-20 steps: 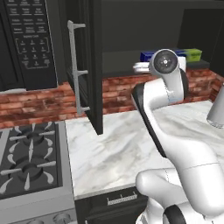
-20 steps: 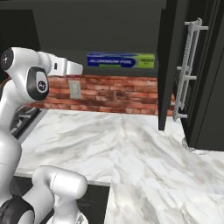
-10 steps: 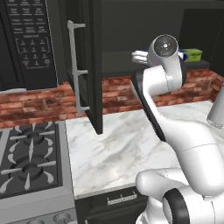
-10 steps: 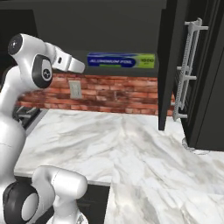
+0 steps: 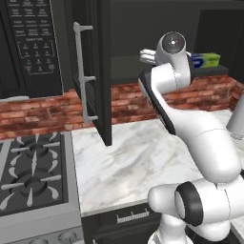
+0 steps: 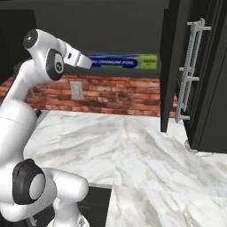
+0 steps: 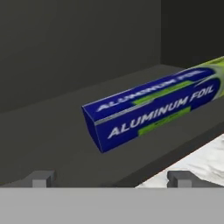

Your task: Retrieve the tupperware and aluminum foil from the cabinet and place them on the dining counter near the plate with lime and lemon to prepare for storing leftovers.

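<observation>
The aluminum foil (image 7: 153, 107), a long blue box with a green end, lies on the shelf of the open dark cabinet (image 5: 143, 28). The foil (image 6: 124, 61) lies lengthwise along the shelf's front, its green end (image 5: 209, 59) away from my hand. My gripper (image 7: 109, 179) is open with nothing between its fingertips (image 7: 39, 178). It is level with the shelf, just short of the box's blue end. From the right base view, the gripper (image 6: 88, 63) is close to that end, apart from it. The tupperware is out of view.
The cabinet door (image 5: 102, 71) with its silver bar handle (image 5: 83, 76) stands open to the left of my arm. A second open door (image 6: 177, 66) stands at the right. Below are the marble worktop (image 5: 128, 162), the brick wall and a stove (image 5: 33, 176); a black microwave (image 5: 33, 47) is at the upper left.
My arm has lifted, and the hand has moved a little closer to the foil's blue end. The foil has not moved and the jaws have stayed open.
</observation>
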Tool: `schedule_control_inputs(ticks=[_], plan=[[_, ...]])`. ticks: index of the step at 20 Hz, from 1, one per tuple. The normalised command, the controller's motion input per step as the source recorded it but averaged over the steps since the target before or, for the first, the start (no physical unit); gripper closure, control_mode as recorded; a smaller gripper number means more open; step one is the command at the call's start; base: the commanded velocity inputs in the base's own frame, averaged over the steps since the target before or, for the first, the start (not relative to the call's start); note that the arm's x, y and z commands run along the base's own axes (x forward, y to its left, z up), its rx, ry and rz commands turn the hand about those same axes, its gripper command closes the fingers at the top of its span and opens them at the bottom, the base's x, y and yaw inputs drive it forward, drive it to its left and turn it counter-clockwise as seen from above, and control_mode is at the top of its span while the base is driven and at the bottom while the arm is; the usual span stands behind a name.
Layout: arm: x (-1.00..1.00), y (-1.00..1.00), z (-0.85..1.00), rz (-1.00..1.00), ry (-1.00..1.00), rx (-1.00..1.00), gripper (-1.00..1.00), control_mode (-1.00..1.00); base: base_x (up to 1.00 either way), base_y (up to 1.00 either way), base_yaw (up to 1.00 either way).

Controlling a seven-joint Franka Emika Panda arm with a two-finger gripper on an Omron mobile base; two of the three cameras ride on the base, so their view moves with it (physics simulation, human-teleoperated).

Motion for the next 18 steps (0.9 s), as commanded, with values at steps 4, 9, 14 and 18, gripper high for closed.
schedule_control_inputs(ticks=[4,9,14,18], plan=[[0.51,0.0,-0.01,0.0,0.05,0.0,-1.0,-1.0,0.0,0.0,0.0],[0.43,0.0,-0.09,-0.04,0.07,0.0,-1.0,-1.0,0.0,0.0,0.0],[0.41,0.0,-0.1,-0.08,0.03,0.0,-1.0,-1.0,0.0,0.0,0.0],[0.38,0.0,-0.1,-0.11,0.01,0.0,-1.0,-1.0,0.0,0.0,0.0]])
